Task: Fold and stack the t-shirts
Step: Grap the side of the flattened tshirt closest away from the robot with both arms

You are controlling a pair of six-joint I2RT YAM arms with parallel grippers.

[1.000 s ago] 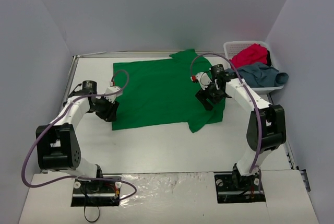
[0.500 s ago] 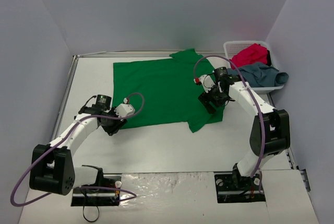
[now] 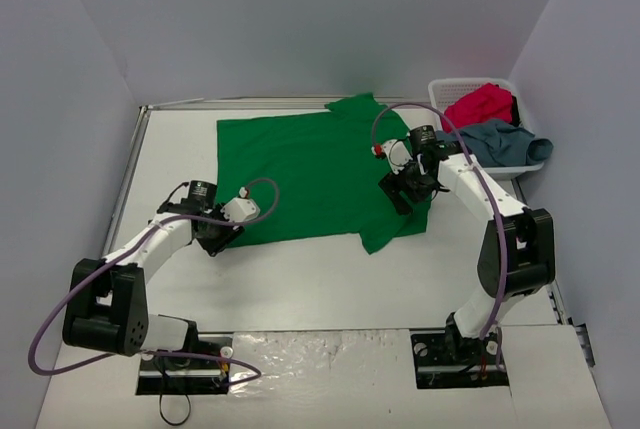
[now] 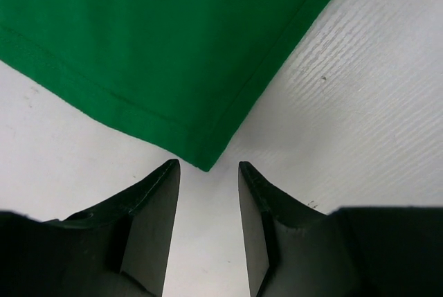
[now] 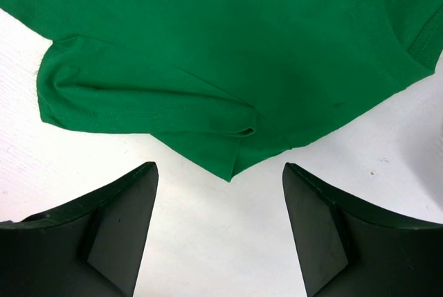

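The bright green t-shirt (image 3: 305, 174) lies spread flat on the white table, with one sleeve folded at its right edge. My left gripper (image 3: 212, 237) is open at the shirt's near left corner. In the left wrist view that corner (image 4: 201, 155) lies just ahead of the gap between the fingertips of the left gripper (image 4: 208, 167), not gripped. My right gripper (image 3: 397, 192) is wide open over the shirt's right side. In the right wrist view a pointed fold of the green shirt (image 5: 232, 165) lies between the tips of the right gripper (image 5: 220, 169). The crimson shirt (image 3: 480, 104) and the grey-blue shirt (image 3: 505, 141) lie crumpled in the basket.
The white lattice basket (image 3: 440, 87) stands at the back right against the wall. Grey walls close in the table on the left, back and right. Bare white table (image 3: 320, 279) lies between the shirt and the arm bases.
My left arm has come down a little at the shirt's near left corner. My right gripper has shifted only slightly over the shirt's right side.
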